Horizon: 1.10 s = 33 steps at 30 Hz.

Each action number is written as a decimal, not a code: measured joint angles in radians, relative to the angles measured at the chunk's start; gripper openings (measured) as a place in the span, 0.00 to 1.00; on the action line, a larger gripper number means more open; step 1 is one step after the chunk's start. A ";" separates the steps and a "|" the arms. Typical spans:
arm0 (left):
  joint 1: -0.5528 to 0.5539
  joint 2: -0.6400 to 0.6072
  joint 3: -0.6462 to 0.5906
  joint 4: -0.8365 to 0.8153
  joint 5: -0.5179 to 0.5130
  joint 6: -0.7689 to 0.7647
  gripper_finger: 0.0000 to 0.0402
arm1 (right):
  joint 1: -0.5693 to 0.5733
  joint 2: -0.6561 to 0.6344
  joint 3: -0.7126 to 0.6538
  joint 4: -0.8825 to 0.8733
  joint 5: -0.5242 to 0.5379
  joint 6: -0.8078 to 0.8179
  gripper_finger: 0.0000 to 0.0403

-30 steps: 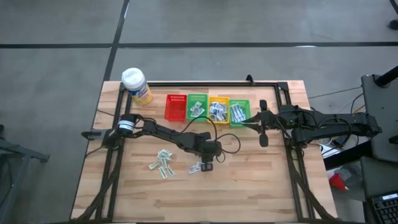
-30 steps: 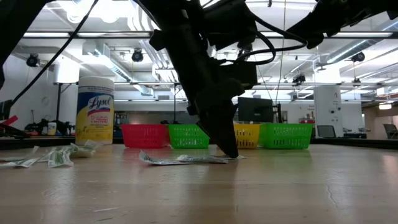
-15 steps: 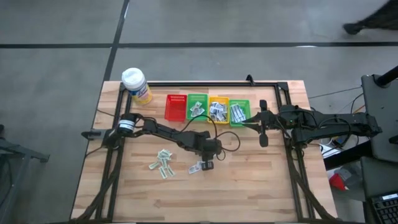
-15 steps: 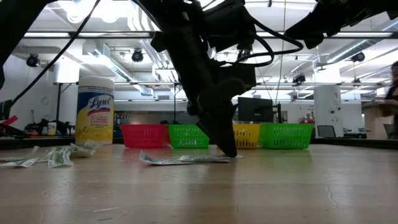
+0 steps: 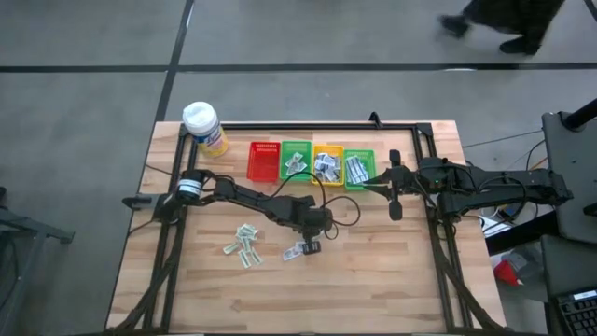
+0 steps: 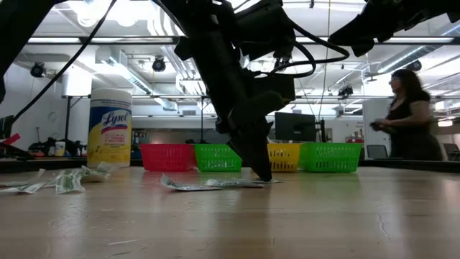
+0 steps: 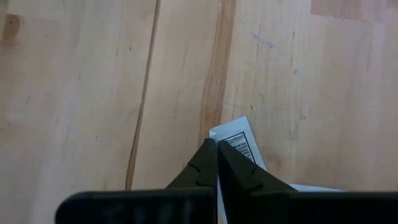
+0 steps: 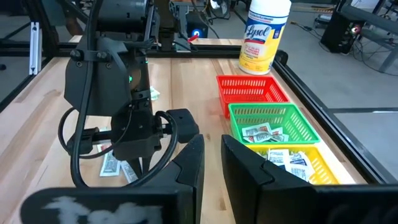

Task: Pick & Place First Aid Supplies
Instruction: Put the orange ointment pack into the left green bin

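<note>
Pale wooden plank table (image 5: 392,271), grey floor, person walking at two o'clock, small white printed paper packet (image 5: 300,250) mid-table, long axis two-to-eight o'clock, left gripper (image 5: 312,247) pinched closed on it, right gripper (image 5: 395,213) idle, narrowly parted, empty.

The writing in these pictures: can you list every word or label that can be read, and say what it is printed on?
"Lysol": on the label of the yellow bottle, readable in the low view and the right wrist view.
Black print on the white packet at the shut left gripper: too small to read.
Print on the packets in the green basket and the yellow basket: too blurred to read.
</note>
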 joint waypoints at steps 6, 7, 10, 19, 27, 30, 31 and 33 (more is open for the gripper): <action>0.000 -0.016 0.005 0.020 -0.019 0.000 0.00 | 0.000 0.000 0.000 0.000 0.000 0.000 0.13; 0.000 -0.018 0.008 0.022 -0.030 0.000 0.00 | 0.000 0.000 0.000 0.000 0.000 0.002 0.13; 0.004 -0.028 0.017 0.018 -0.050 0.001 0.00 | 0.000 0.000 0.000 0.000 0.000 0.000 0.13; 0.018 -0.040 0.032 0.024 -0.059 0.005 0.00 | 0.000 0.000 0.000 0.000 0.000 0.001 0.13; 0.033 -0.083 0.057 -0.045 -0.063 0.023 0.00 | 0.000 0.000 0.000 0.000 0.000 0.000 0.13; 0.042 -0.129 0.054 -0.095 -0.066 0.031 0.00 | 0.000 0.000 0.000 0.000 0.000 0.002 0.13; 0.046 -0.148 0.051 -0.116 -0.066 0.032 0.00 | 0.000 0.000 0.000 0.000 0.000 0.001 0.13; 0.053 -0.187 0.049 -0.153 -0.066 0.031 0.00 | 0.000 0.000 0.000 0.000 0.000 0.000 0.13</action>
